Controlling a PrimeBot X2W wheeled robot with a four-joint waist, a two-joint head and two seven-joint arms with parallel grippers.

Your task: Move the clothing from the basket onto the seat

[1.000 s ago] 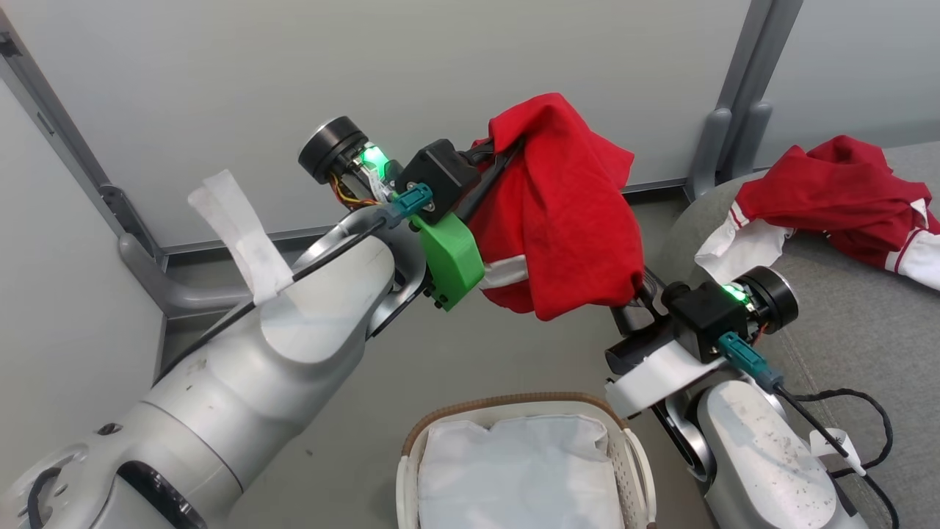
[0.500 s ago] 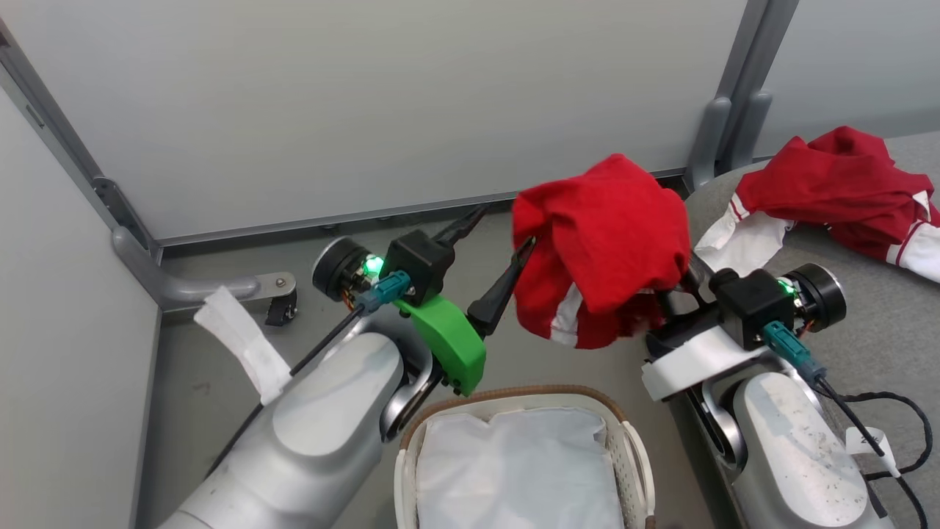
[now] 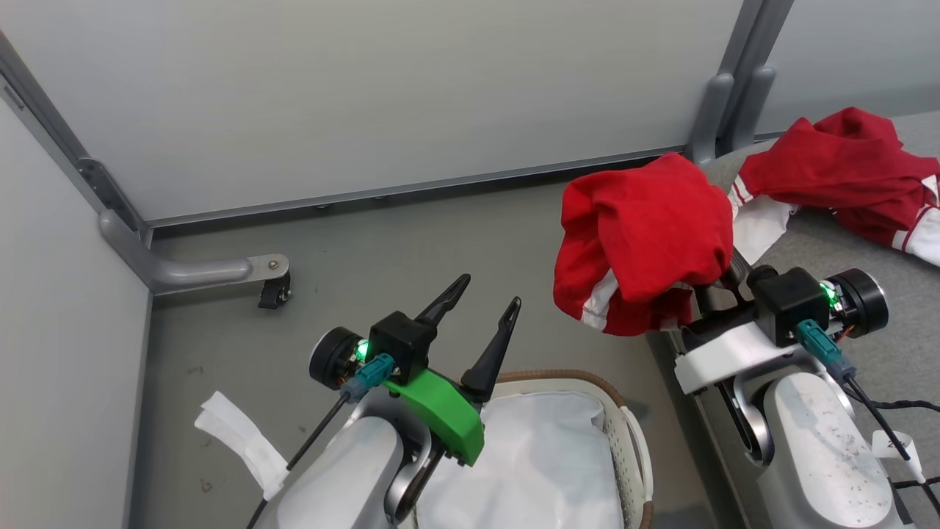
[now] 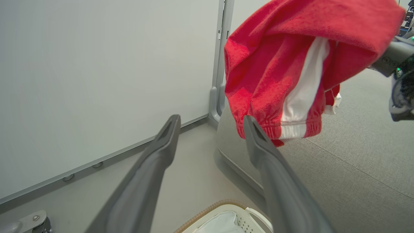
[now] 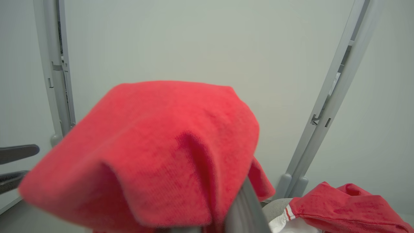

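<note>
A red garment with white stripe trim (image 3: 646, 235) hangs draped over my right gripper (image 3: 723, 283), which is shut on it with the fingertips hidden under the cloth. It hangs in the air at the left edge of the grey seat (image 3: 910, 308). The right wrist view has the same garment (image 5: 155, 152) close up, over one finger (image 5: 245, 207). A second red and white garment (image 3: 837, 176) lies on the seat. My left gripper (image 3: 490, 292) is open and holds nothing, above the basket (image 3: 624, 411). Inside the basket I see its white liner (image 3: 543, 455). In the left wrist view the garment (image 4: 291, 71) hangs just past the open left gripper (image 4: 211, 123).
Pale partition walls close the back and left. A grey metal post (image 3: 716, 110) stands by the seat's corner. A partition foot with a caster (image 3: 272, 283) rests on the grey floor at the left. Black cables lie on the seat by my right arm.
My left gripper opened, let go of the red garment and dropped down toward the basket. My right gripper carried the garment to the right, up to the seat's edge.
</note>
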